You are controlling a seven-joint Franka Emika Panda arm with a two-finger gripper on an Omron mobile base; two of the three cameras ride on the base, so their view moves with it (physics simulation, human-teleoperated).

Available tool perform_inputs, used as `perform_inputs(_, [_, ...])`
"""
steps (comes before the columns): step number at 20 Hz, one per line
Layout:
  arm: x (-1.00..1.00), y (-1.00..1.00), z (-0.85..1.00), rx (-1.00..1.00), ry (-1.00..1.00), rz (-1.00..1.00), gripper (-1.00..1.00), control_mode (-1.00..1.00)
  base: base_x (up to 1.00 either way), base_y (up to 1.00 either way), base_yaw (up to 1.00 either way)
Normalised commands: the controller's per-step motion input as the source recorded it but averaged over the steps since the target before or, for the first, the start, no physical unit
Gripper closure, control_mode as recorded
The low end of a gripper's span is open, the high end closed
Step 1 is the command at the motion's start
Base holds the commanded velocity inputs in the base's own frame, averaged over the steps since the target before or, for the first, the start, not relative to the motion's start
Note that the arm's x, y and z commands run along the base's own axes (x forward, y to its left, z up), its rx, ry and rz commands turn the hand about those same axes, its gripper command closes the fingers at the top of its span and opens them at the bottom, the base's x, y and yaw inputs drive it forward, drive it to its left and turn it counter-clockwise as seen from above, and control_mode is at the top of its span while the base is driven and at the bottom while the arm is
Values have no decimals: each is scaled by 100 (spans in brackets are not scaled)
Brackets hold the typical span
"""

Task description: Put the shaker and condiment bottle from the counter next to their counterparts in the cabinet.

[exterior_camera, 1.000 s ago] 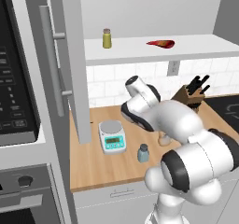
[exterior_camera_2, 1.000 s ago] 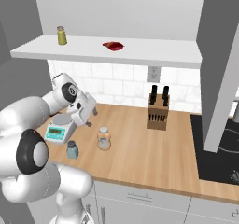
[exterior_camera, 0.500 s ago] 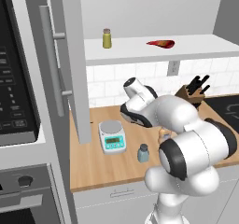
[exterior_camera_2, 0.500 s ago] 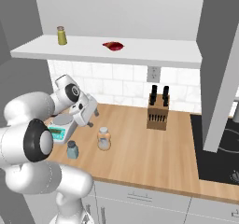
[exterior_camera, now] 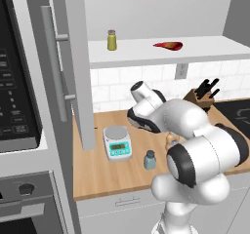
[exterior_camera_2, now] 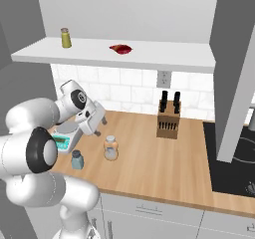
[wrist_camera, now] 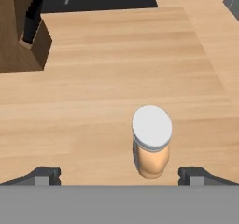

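Observation:
The condiment bottle [wrist_camera: 151, 147], orange-tan with a pale cap, stands upright on the counter [wrist_camera: 107, 55]. My gripper [wrist_camera: 120, 176] is open above and beside it, with the bottle beyond the fingertips [wrist_camera: 45, 175], nearer the right one. From the right base, the gripper [exterior_camera_2: 97, 132] hangs just left of the condiment bottle [exterior_camera_2: 110, 148]. The blue-grey shaker [exterior_camera: 150, 160] [exterior_camera_2: 76, 159] stands near the counter's front. On the cabinet shelf [exterior_camera: 195, 49] are the olive-yellow jar [exterior_camera: 112, 39] [exterior_camera_2: 65, 37] and the red pointed bottle [exterior_camera: 168, 45] [exterior_camera_2: 121, 49], which lies flat.
A kitchen scale [exterior_camera: 117, 143] sits left of the shaker. A knife block [exterior_camera_2: 168, 116] [wrist_camera: 23, 36] stands by the wall, with a black cooktop [exterior_camera_2: 234, 158] to its right. The open grey cabinet door [exterior_camera: 73, 67] with its bar handle [exterior_camera: 51, 67] hangs at the left.
The hand has shifted a little to the right toward the condiment bottle and the elbow has swung. The bottle and shaker have not moved.

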Motion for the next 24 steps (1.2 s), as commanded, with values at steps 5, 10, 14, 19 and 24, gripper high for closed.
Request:
perform_inputs(5, [-23,-3,-5,0,0,0,-100,-100,0,0,0])
perform_inputs(10, [-27,0,-13,0,0,0,-100,-100,0,0,0])
perform_inputs(14, [-16,-3,-13,0,0,0,-100,-100,0,0,0])
perform_inputs(19, [-2,-6,-6,0,0,0,-100,-100,0,0,0])
perform_inputs(24, [0,-6,-6,0,0,0,-100,-100,0,0,0])
